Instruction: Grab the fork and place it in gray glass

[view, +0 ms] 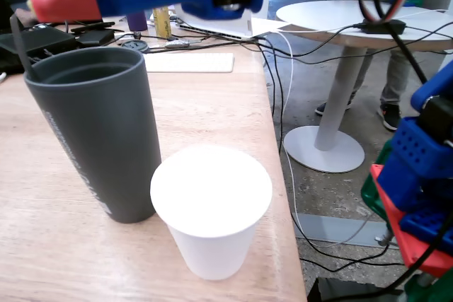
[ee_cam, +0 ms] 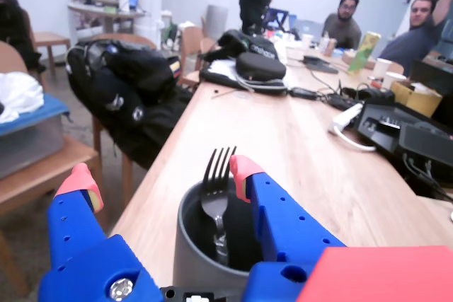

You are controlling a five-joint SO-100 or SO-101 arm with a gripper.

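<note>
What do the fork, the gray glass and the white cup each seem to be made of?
Fork: shiny silvery metal, going by its glints. Gray glass: matte dark surface without reflections, probably plastic or coated metal. White cup: dull thin-walled white, likely paper.

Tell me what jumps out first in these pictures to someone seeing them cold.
In the wrist view, the fork stands tines-up inside the gray glass, framed by the open blue gripper with its pink fingertips. In the fixed view, the gray glass stands tall on the wooden table, with a shorter white paper cup close beside it near the table's edge.
</note>
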